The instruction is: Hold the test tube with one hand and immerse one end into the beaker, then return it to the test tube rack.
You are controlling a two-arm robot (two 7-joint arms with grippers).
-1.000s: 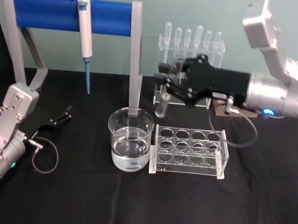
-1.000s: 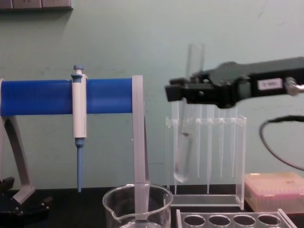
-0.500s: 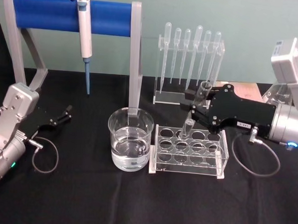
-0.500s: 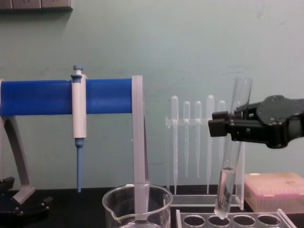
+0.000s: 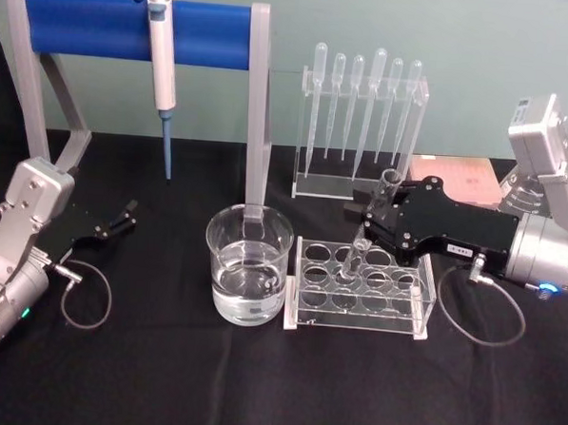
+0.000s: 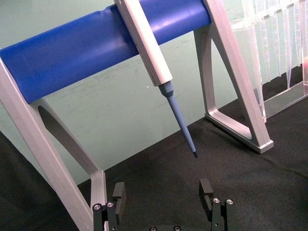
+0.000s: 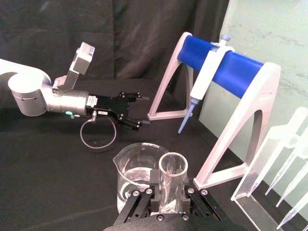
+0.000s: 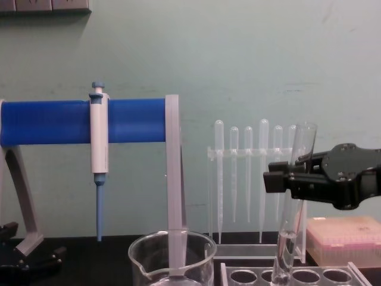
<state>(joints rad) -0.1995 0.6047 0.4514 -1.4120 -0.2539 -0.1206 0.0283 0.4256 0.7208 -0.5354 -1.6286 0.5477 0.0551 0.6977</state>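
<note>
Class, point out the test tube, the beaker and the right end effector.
Test tube (image 8: 299,155): chest view, upper glass wall above the grip.
Beaker (image 5: 248,266): head view, front glass wall.
Right end effector (image 5: 371,220): head view, between the fingertips clamped on the tube.

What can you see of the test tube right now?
The test tube is a long clear glass tube with an open, slightly flared rim and a round bottom. It looks empty, though a wet film can't be ruled out. The right gripper clamps it around its upper part, fingers shut on the glass. It leans, rim tilted toward the arm, and its bottom is entering a back-row hole of the clear rack, to the right of the beaker and apart from it.
</note>
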